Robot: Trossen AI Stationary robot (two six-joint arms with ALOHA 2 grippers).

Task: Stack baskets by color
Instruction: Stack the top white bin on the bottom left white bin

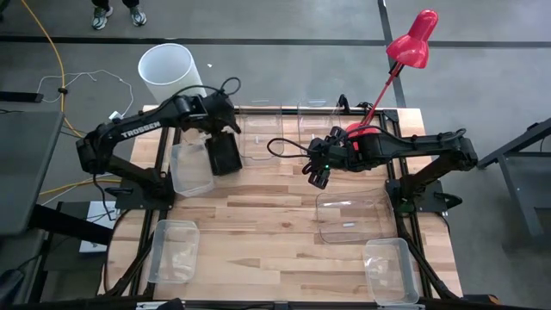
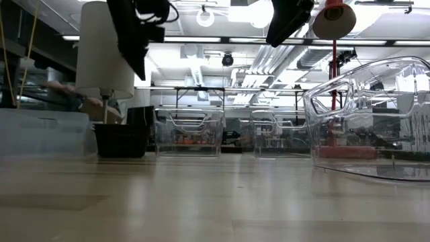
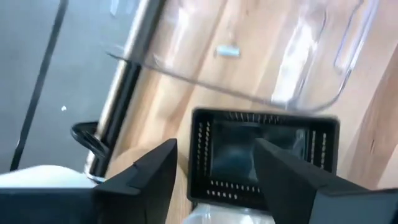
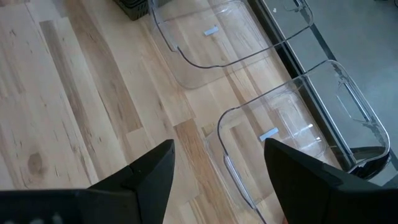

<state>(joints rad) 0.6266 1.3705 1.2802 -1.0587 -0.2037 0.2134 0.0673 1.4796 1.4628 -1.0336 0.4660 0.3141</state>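
Left claw [image 3: 214, 177] open, empty, directly above black basket [image 3: 264, 155] on table's far-left part; basket's long axis seemingly along the finger gap; right claw [image 1: 319, 176] open, empty, mid-table

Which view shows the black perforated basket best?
The left wrist view: black basket seen from above between the open left hand. High view shows it partly under the arm; low view side-on; right wrist, one corner.
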